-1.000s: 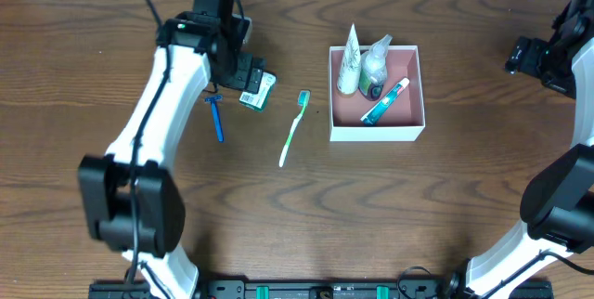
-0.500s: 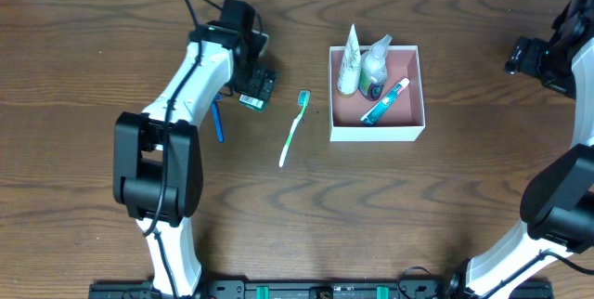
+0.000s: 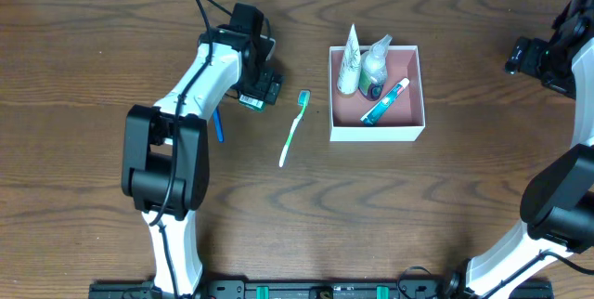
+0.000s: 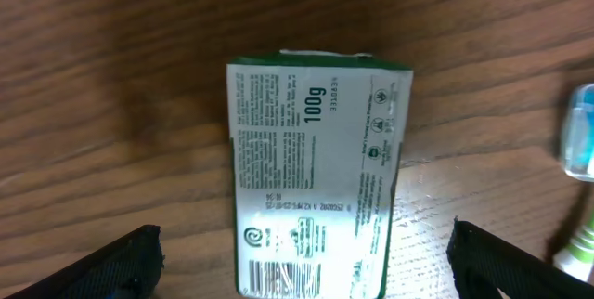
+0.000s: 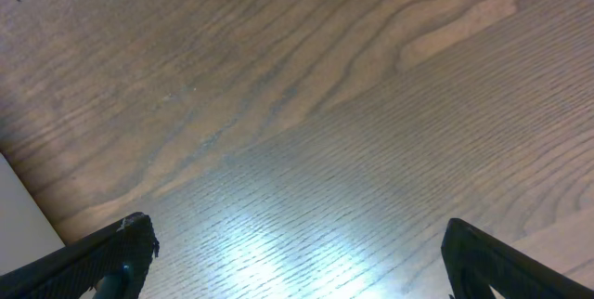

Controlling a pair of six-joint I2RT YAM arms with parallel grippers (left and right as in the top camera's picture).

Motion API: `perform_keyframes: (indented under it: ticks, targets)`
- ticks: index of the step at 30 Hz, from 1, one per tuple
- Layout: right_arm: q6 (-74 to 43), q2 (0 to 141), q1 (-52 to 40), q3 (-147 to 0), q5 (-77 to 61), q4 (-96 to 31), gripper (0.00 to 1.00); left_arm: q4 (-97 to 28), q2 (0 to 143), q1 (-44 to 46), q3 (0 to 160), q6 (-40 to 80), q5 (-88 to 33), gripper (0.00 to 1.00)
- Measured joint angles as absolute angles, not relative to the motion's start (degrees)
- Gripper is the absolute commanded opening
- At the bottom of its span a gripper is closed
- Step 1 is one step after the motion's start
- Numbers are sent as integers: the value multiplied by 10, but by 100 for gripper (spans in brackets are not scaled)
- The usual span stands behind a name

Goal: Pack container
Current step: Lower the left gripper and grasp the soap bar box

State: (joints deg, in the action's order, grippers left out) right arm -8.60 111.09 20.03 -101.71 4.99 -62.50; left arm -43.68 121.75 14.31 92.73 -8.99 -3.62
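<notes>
left tool [image 3: 261,88] moved right; wrist shows carton [image 4: 316,169] print

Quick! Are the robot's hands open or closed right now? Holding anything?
Left gripper: open, holding nothing, over the green-and-white box.
Right gripper: open, empty, over the wooden table.

The square, shallow container [image 3: 377,133], white-walled and pink inside, sits upright, open-topped, partly filled.

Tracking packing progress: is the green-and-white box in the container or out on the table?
Out. The box lies flat on the table, left of the container, beneath the open left gripper.
</notes>
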Motion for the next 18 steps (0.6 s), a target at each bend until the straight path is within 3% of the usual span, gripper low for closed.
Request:
perform_keyframes:
  ticks: [18]
  targets:
    - [-86, 1111, 200, -1017, 50, -625, 99, -439, 1236, 143, 927, -88, -37, 98]
